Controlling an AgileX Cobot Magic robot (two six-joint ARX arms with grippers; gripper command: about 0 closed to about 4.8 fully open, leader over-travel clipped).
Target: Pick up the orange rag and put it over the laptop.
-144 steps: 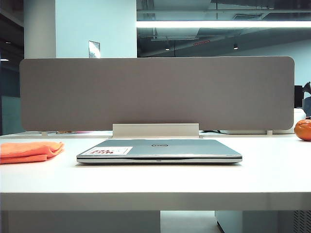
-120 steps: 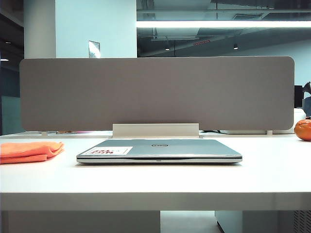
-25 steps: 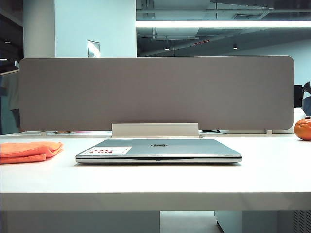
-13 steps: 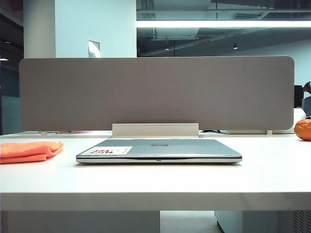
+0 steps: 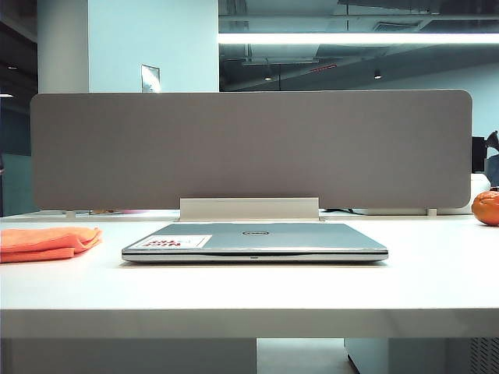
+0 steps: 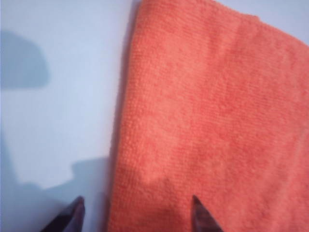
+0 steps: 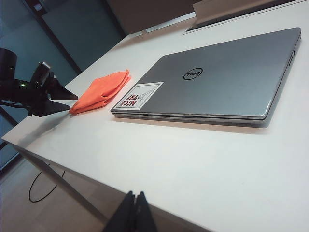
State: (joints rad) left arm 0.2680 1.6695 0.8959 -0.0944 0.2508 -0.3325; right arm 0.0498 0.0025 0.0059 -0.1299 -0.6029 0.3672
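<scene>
The orange rag [image 5: 47,241] lies folded on the white table at the far left of the exterior view. The closed silver-grey laptop [image 5: 253,240] lies in the middle, with a white-and-red sticker on its lid. My left gripper [image 6: 137,212] hovers open close above the rag [image 6: 212,125]. One fingertip [image 6: 76,209] is over bare table and the other over the cloth, with the rag's edge between them. My right gripper [image 7: 135,208] is shut and holds nothing, off the table's front edge. It looks across at the laptop [image 7: 217,79] and the rag [image 7: 101,89]. Neither gripper shows in the exterior view.
A round orange ball [image 5: 486,209] sits at the table's far right. A grey divider panel [image 5: 249,148] stands behind the laptop. The table's front edge [image 5: 249,312] runs across the view. The left arm [image 7: 26,89] shows dark beside the rag in the right wrist view.
</scene>
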